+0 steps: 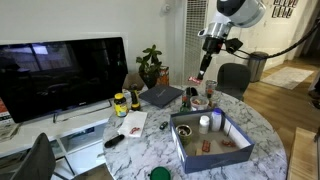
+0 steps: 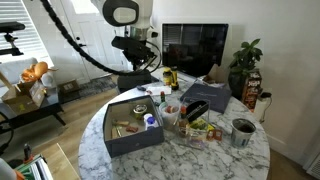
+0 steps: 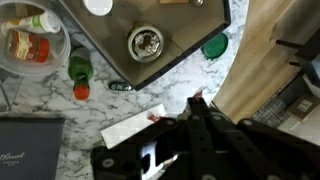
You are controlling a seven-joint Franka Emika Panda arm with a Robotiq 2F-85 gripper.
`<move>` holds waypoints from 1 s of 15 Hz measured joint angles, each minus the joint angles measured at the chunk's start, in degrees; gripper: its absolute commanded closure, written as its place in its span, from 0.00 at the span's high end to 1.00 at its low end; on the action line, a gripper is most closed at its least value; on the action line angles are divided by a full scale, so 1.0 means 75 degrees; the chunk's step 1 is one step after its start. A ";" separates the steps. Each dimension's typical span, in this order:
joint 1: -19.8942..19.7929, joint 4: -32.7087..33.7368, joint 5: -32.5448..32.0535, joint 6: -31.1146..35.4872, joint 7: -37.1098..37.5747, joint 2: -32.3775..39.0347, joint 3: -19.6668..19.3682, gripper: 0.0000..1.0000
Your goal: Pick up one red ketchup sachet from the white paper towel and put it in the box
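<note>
Hand (image 1: 202,75) hangs high above the worktop (image 1: 265,130), paper towel (image 3: 130,127) below; it pinches something small and red.

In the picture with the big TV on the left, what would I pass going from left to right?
TV → yellow-labelled bottle → potted plant → box
</note>
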 measured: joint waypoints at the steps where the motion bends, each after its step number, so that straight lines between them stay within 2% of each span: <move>1: 0.0153 -0.0349 0.0042 0.0038 0.0017 -0.0239 -0.0114 0.00; 4: 0.0689 -0.1142 0.0359 0.0528 0.0090 -0.0405 -0.0292 0.00; 8: 0.1223 -0.1761 0.0700 0.1527 0.0219 0.0117 -0.0312 0.00; 11: 0.1284 -0.1876 0.0657 0.2506 0.0312 0.0904 -0.0366 0.00; 15: 0.1221 -0.1814 0.0301 0.2530 0.0728 0.1775 -0.0456 0.00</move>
